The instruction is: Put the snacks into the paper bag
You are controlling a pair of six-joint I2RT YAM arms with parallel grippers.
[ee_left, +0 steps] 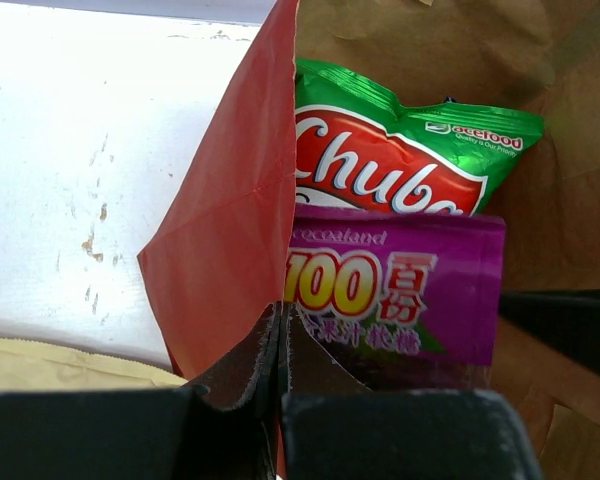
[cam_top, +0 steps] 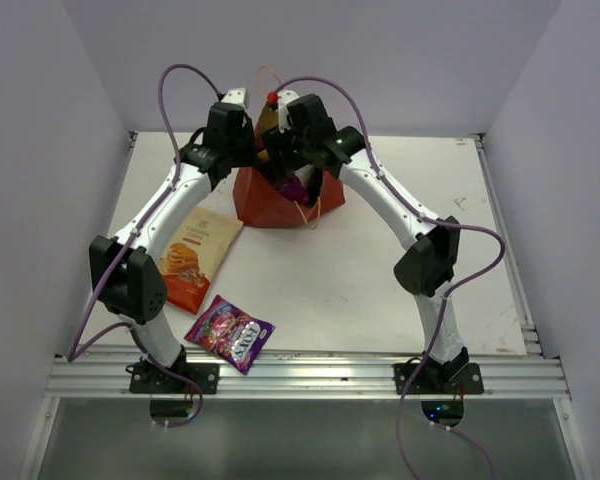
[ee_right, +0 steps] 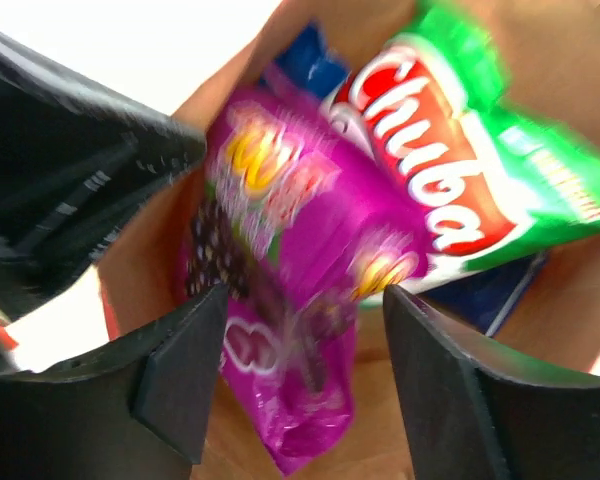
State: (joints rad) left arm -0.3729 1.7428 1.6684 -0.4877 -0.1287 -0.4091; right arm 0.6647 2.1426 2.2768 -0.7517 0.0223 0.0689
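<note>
The reddish-brown paper bag [cam_top: 275,205] stands open at the back middle of the table. My left gripper [cam_top: 252,162] is shut on the bag's left rim [ee_left: 230,230]; its jaws [ee_left: 280,325] pinch the paper edge. My right gripper [cam_top: 288,160] hangs open over the bag's mouth. A purple candy pack [ee_right: 300,260] lies blurred between its open fingers [ee_right: 302,310], touching neither. Inside the bag are the green-white Chuba packet [ee_left: 400,160], the purple pack [ee_left: 400,290] and the blue Doritos [ee_right: 305,60]. The beige-orange chips [cam_top: 198,258] and a second purple candy pack [cam_top: 230,333] lie on the table.
The white table [cam_top: 380,270] ends in a metal rail [cam_top: 310,375] at the near edge. Grey walls close in the left, back and right. Both loose packets lie beside the left arm's base [cam_top: 155,330].
</note>
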